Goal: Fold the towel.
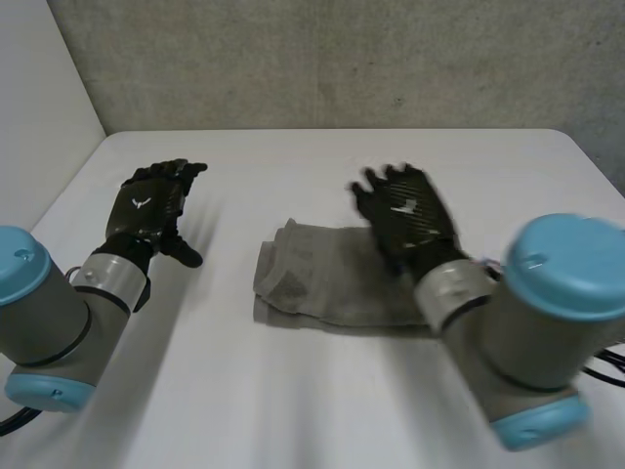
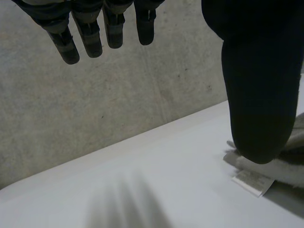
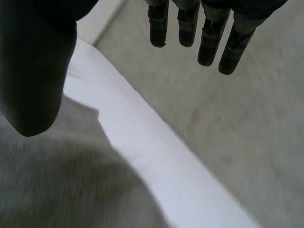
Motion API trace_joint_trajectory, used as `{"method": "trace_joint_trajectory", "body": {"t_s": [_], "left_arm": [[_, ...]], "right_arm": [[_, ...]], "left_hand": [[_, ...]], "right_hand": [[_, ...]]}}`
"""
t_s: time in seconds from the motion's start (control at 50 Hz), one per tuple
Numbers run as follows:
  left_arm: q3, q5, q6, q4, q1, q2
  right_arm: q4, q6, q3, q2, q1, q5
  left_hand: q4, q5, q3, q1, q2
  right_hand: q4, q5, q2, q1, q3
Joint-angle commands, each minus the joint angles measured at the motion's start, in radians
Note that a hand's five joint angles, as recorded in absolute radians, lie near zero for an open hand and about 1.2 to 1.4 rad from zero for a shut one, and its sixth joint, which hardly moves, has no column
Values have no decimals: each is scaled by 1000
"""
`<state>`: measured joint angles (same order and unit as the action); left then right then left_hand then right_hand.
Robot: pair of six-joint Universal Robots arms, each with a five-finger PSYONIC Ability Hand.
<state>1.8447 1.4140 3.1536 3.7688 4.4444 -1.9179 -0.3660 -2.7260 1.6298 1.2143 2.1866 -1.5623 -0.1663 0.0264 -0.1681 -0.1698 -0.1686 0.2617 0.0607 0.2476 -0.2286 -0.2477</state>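
A grey towel lies folded in a thick, rumpled bundle near the middle of the white table. My right hand hovers over the towel's right part, fingers straight and spread, holding nothing; the towel lies below its palm. My left hand stands well left of the towel above bare table, fingers straight, thumb apart, also empty. Beside that thumb shows the towel's edge with a white label.
A grey concrete wall rises behind the table's far edge. A white panel borders the table on the left. Bare tabletop lies in front of the towel and between the towel and my left hand.
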Motion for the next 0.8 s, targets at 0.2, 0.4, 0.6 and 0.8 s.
{"method": "trace_joint_trajectory", "body": {"t_s": [0.2, 0.4, 0.6, 0.8], "left_arm": [[-282, 10, 86, -261, -178, -182], [-366, 16, 132, -290, -255, -251], [-325, 32, 134, -305, -275, -250], [-229, 48, 134, -307, -272, -125]], "right_arm": [[85, -113, 269, 28, -372, 191], [13, -119, 294, 4, -387, 189], [9, -103, 260, 7, -416, 182], [47, 104, 27, -9, -332, 174]], "left_hand": [[-27, -8, -25, -23, -24], [-30, -5, -28, -26, -27], [-30, -5, -28, -26, -27], [-24, -11, -22, -20, -21]], "right_hand": [[202, 228, 216, -235, -216], [636, 662, 650, -669, -650], [1135, 1161, 1149, -1168, -1149], [1135, 1161, 1149, -1168, -1149]]}}
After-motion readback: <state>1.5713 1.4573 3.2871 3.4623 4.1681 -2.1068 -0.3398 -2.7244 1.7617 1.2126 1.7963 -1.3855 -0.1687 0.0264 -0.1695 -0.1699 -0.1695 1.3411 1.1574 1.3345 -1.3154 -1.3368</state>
